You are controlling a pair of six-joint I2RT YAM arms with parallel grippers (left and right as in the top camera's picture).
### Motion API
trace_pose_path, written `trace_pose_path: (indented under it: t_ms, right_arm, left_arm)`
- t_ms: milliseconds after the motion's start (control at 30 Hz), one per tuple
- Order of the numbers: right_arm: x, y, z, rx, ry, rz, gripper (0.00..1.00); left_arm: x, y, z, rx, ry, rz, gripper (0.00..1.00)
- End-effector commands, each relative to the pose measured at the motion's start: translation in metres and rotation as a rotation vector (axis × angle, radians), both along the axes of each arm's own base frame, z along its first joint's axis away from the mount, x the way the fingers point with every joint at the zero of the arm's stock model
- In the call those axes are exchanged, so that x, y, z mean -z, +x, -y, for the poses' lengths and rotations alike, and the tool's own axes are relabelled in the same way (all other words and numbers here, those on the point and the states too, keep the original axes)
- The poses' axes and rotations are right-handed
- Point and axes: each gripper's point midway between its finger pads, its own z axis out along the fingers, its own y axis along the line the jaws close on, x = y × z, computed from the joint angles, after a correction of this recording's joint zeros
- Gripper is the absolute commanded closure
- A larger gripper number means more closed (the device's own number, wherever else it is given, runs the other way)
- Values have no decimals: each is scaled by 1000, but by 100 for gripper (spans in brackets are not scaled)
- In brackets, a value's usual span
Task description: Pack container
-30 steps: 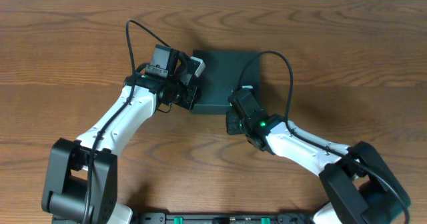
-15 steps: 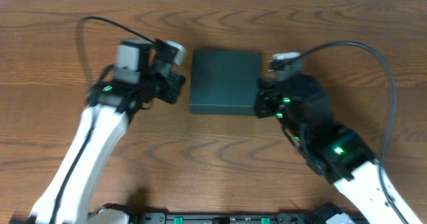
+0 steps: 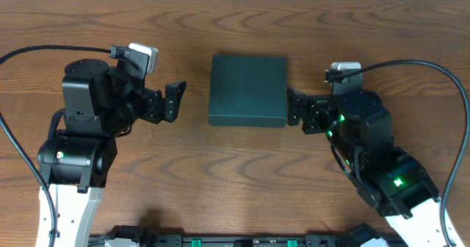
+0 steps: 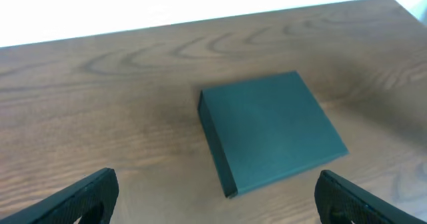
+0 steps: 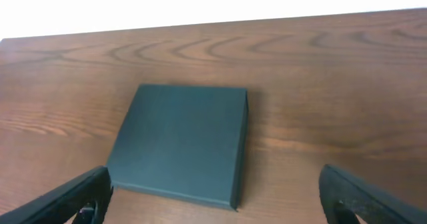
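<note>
Container: the dark teal-green square container lies flat on the brown wooden bench, between the two claws, toward the far side of the bench in the overhead view.
Lid: shut and level with the box. In the right wrist view a thin seam runs just inside the container's right-hand edge.
Left claw: the left claw stands to the left of the container with its jaws spread wide and holding nothing. A strip of bare bench separates its tips from the container's left edge.
Right claw: the right claw hovers high above the bench, to the right of the container, with its jaws spread wide and empty. Its tips are well above the container's right edge, and do not touch it.
Edges: all four container edges show straight and square, and its near corners are sharp in both wrist views.
Open room: bare wood shows on every side of the container, widest on the near side, between the two arms.
Cables: a black cable arcs out left of the container and another arcs out right, both well apart from it.
</note>
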Motion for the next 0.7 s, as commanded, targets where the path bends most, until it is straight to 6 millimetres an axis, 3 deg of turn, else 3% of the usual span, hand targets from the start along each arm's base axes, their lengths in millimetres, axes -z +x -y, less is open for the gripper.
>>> trace_pose_path:
  t_ms: [0, 667]
  right_arm:
    - [2, -4, 5, 5, -11, -9, 1]
    - [32, -6, 6, 5, -68, -118, 1]
  left_arm:
    - [-4, 0, -3, -25, -11, 1, 5]
    - [8, -9, -4, -36, -15, -71, 5]
